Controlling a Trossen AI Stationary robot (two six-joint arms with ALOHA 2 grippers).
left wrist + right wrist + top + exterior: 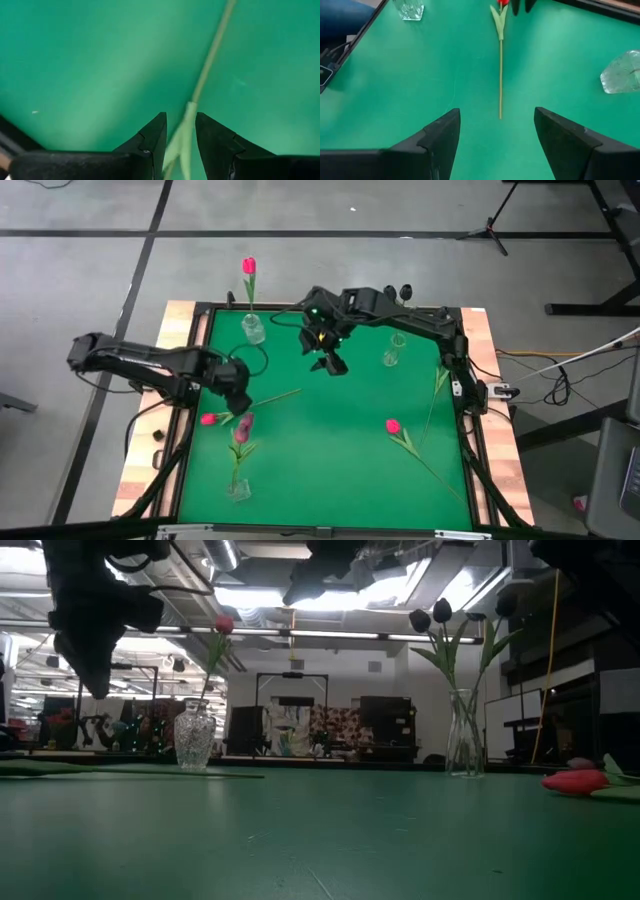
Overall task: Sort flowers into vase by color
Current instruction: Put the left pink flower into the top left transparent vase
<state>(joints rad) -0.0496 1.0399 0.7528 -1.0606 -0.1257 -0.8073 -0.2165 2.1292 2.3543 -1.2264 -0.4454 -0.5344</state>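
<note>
A: What has the left tool [180, 145] got?
B: Its fingers are part open above a flower stem [212, 50] near the tabletop's [340, 470] left edge.
A: And the right tool [497, 145]?
B: Spread wide, holding nothing, above the middle toward the far edge

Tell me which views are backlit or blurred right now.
Low view: bright ceiling lights behind leave the clear glass vase with dark tulips in silhouette. Left wrist view: the thin green flower stem between the left gripper fingers is soft, out of focus. High view and right wrist view: evenly lit, with the open right gripper sharp.
</note>
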